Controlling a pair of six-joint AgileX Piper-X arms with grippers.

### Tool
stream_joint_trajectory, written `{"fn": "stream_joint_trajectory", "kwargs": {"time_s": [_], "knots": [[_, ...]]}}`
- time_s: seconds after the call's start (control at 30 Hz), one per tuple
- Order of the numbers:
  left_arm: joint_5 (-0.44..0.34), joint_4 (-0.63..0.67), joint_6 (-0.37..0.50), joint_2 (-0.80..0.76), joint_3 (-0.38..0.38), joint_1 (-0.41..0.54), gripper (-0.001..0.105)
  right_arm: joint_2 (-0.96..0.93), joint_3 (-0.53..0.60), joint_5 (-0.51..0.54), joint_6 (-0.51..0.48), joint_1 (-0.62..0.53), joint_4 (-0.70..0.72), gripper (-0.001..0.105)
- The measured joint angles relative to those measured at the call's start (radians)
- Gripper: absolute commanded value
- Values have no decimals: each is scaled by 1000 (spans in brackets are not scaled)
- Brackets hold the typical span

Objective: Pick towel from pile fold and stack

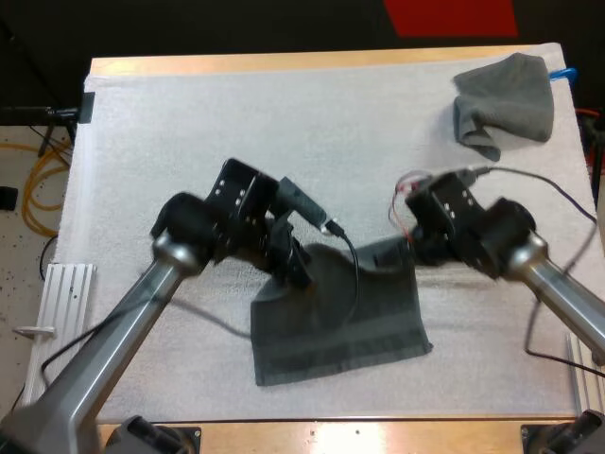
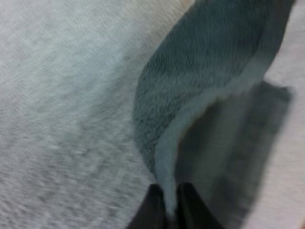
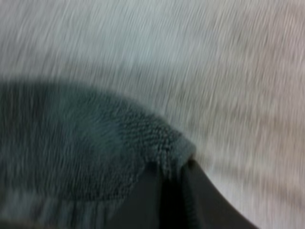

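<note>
**Spreading in progress: both corners gripped, towel half raised**

Location. The towel (image 1: 340, 322) lies on the white mat (image 1: 189, 123), at the middle of the mat's near side. Its near part rests flat on the mat and its far edge is lifted off it. The crumpled towel (image 1: 506, 102) sits at the mat's far right corner, well apart from the work.

End effectors. The left gripper (image 1: 293, 260) is above the mat's centre, and the left wrist view shows its fingers (image 2: 155, 212) clamped on a thin hem of the towel (image 2: 205, 81). The right gripper (image 1: 416, 248) is to the right of the mat's centre, and its fingers (image 3: 143, 200) pinch a bunched corner of the towel (image 3: 71, 143). Neither pair shows any gap beyond the cloth itself.

Materials. The towel is dark grey-green terry with a looped pile and a smoother woven band along the edge. The cloth is limp and hangs in a curved sheet from the left grip. The mat is pale and finely textured.

Recommendation. I judge the step to be drawing the lifted edge back toward the mat's far side to lay the towel out flat. To do it well:
- Keep both grippers level and equally spaced so the hem stays taut.
- Lower the edge squarely onto the mat, away from the near edge.
- Let go only once the cloth lies flat, because the left grip is shallow and could slip.
</note>
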Motion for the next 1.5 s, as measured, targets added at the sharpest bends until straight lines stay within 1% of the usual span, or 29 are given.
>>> {"fn": "stream_joint_trajectory", "kwargs": {"time_s": [0.17, 0.3, 0.53, 0.7, 0.83, 0.9, 0.97, 1.0, 1.07, 1.1, 1.13, 1.17, 1.23, 1.27, 1.33, 1.4, 1.5], "knots": [[-5, -119, 46, 125, 0, 59, 0, 118, 1, 2, -8, -69, -183, 0], [-5, -201, 54, 203, 0, 98, 0, 190, 1, 2, -8, -105, -263, 0], [-11, -324, 53, 295, 0, 147, 0, 287, 1, -2, -8, -158, -349, 0], [-62, -379, 57, 334, 0, 154, 0, 322, 1, -6, -8, -183, -407, 0], [-76, -407, 62, 341, 0, 154, 0, 327, 1, -7, -8, -191, -436, 0], [-83, -421, 79, 341, 0, 154, 3, 327, 1, -12, -8, -193, -447, 0], [-112, -426, 96, 341, -3, 154, 10, 327, 1, -30, -8, -197, -460, 1], [-133, -423, 99, 341, -7, 154, 15, 327, 1, -35, -8, -200, -464, 4], [-179, -413, 103, 341, -18, 154, 28, 327, 1, -56, -8, -206, -476, 18], [-193, -404, 105, 341, -25, 154, 36, 327, 1, -68, -13, -212, -482, 26], [-204, -393, 105, 341, -37, 154, 44, 327, 1, -83, -15, -217, -491, 38], [-215, -382, 105, 341, -49, 154, 49, 327, 1, -93, -15, -223, -501, 47], [-243, -362, 105, 341, -77, 154, 54, 327, 1, -97, -15, -234, -511, 63], [-254, -353, 105, 341, -92, 154, 54, 327, -1, -96, -15, -239, -513, 69], [-260, -324, 105, 338, -125, 154, 54, 327, -12, -97, -15, -248, -502, 71], [-262, -300, 105, 322, -155, 154, 54, 318, -24, -99, -15, -254, -494, 69], [-266, -290, 105, 268, -177, 154, 54, 285, -35, -99, -31, -254, -474, 67]]}}
